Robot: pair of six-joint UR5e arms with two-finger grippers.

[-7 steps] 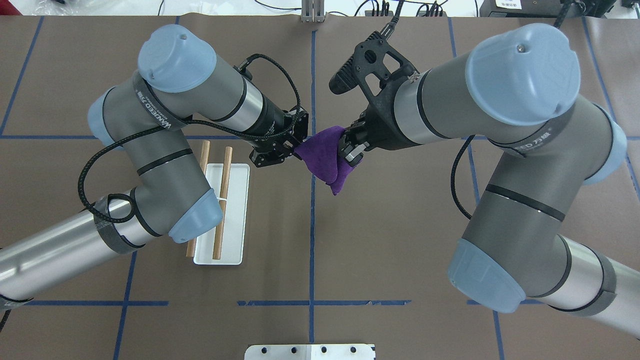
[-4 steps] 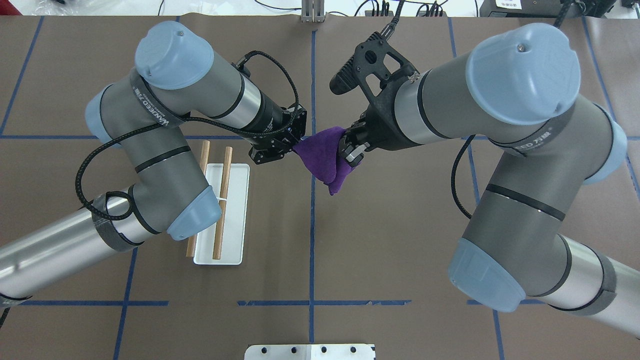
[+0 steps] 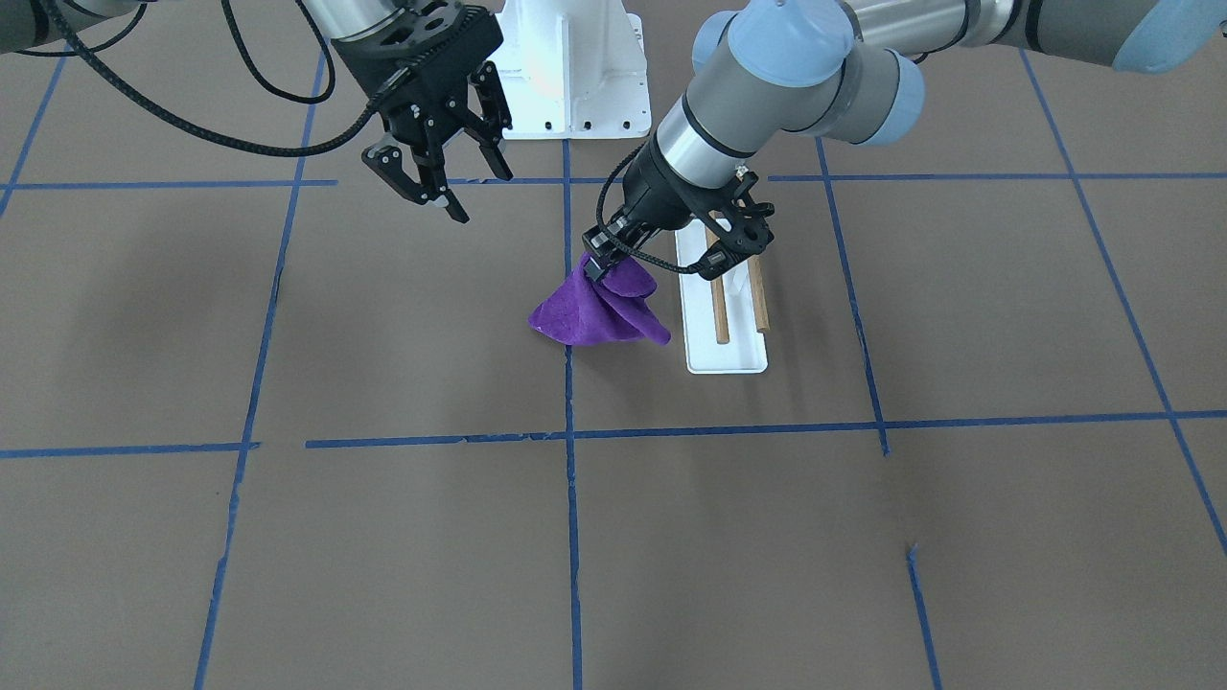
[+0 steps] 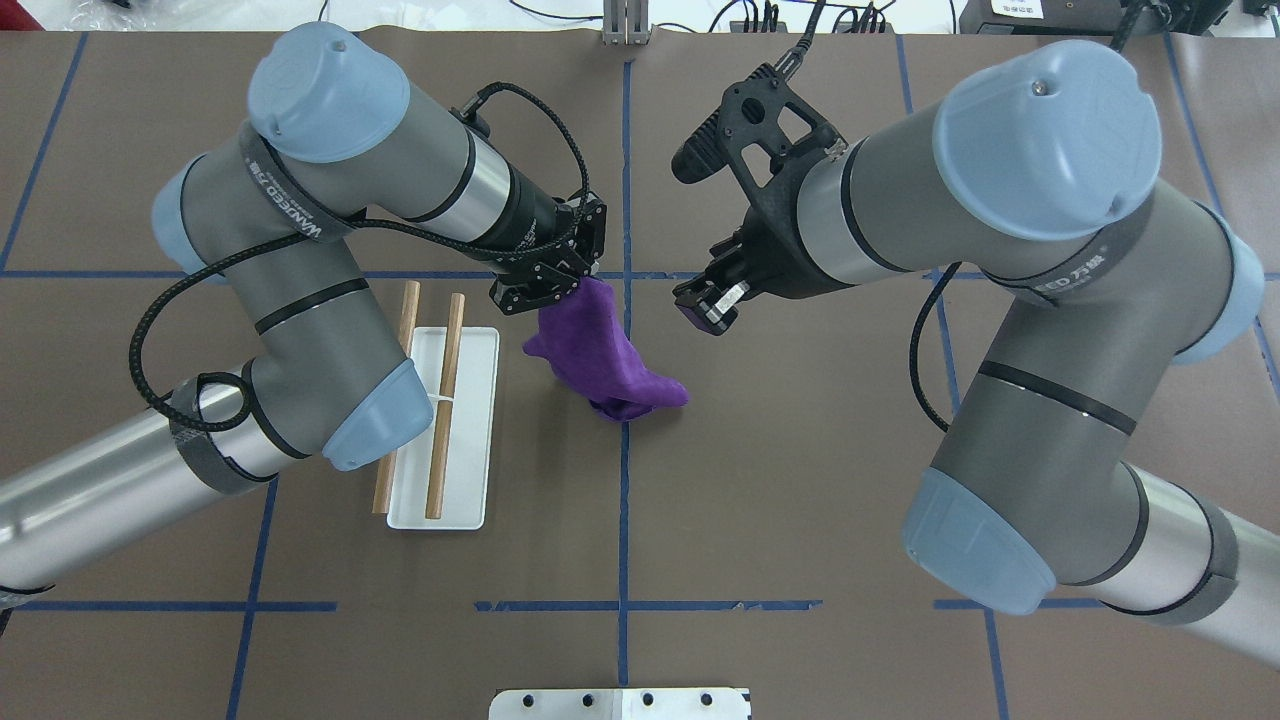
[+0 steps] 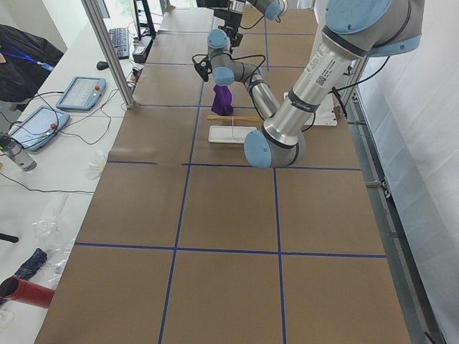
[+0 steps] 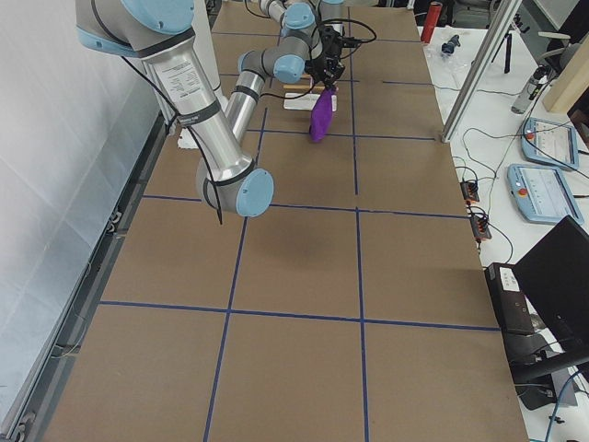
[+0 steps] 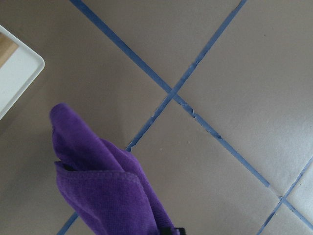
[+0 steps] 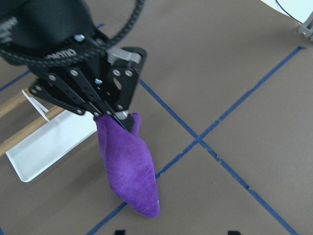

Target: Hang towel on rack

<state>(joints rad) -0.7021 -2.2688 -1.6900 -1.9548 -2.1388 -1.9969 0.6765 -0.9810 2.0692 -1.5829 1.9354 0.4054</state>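
Note:
The purple towel hangs bunched from my left gripper, which is shut on its top corner. The same grip shows in the front view, with the left gripper above the towel, and in the right wrist view. I cannot tell whether the towel's lower end touches the table. My right gripper is open and empty, to the right of the towel and apart from it; it also shows in the front view. The rack, with a white base and two wooden rods, stands just left of the towel.
The brown table mat carries blue tape lines. The white robot pedestal is at the robot's side of the table. My left wrist hangs over part of the rack. Tablets and cables lie on side benches in the side views.
My right gripper has let go of the towel and pulled back to the right. The towel now hangs from my left gripper alone, which has shifted slightly toward the rack.

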